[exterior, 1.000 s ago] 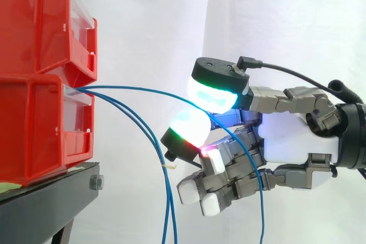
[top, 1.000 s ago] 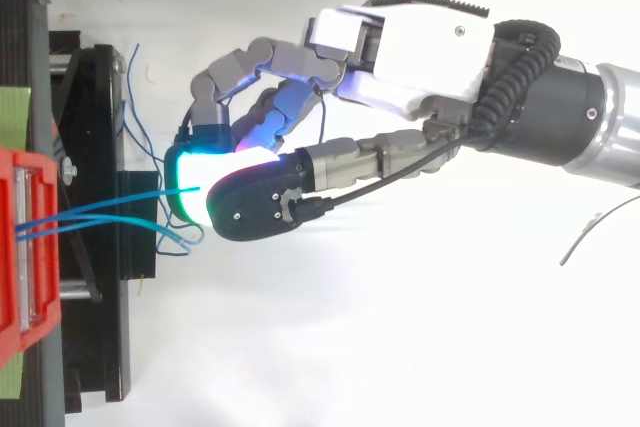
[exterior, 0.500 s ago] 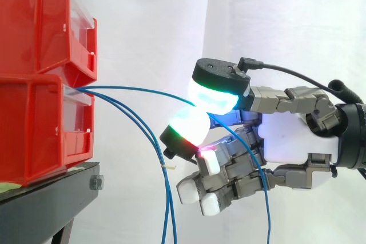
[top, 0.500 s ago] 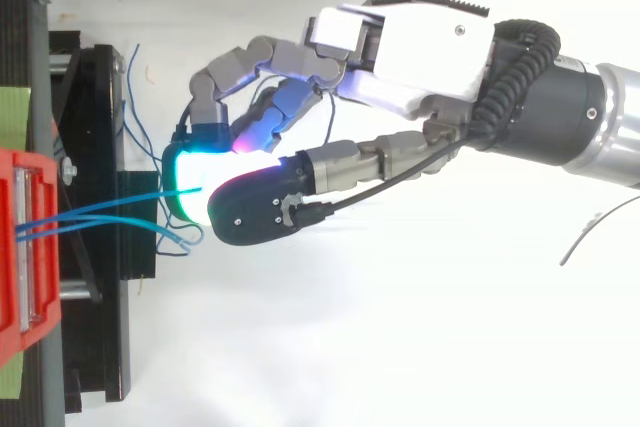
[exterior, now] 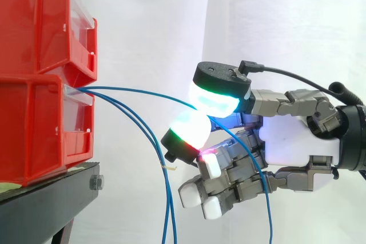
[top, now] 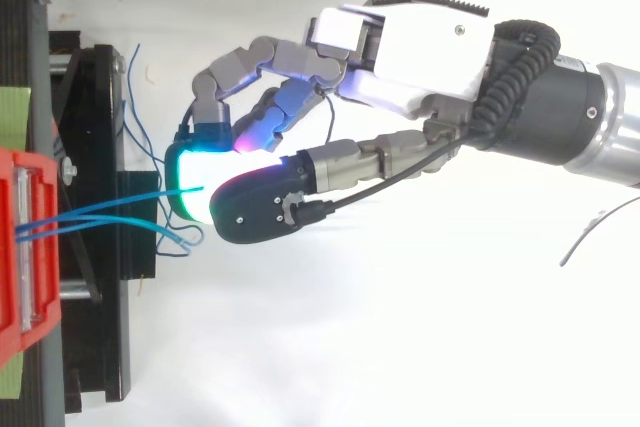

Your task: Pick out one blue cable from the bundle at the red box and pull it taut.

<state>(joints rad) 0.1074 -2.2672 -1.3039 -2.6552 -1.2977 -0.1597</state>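
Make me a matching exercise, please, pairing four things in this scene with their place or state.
Things:
1. upper blue cable
2. lower blue cables
3. red bins
4. black stand

Place or state:
A. under the bins
B. pinched between glowing pads of the hand
C. stacked one on the other
D. hanging down loose

Pairs: 1-B, 2-D, 3-C, 4-A.

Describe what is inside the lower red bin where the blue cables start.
Blue cables come out at the front of the lower red bin. Its red walls cover the inside, so the cables' ends and anything else in there cannot be seen.
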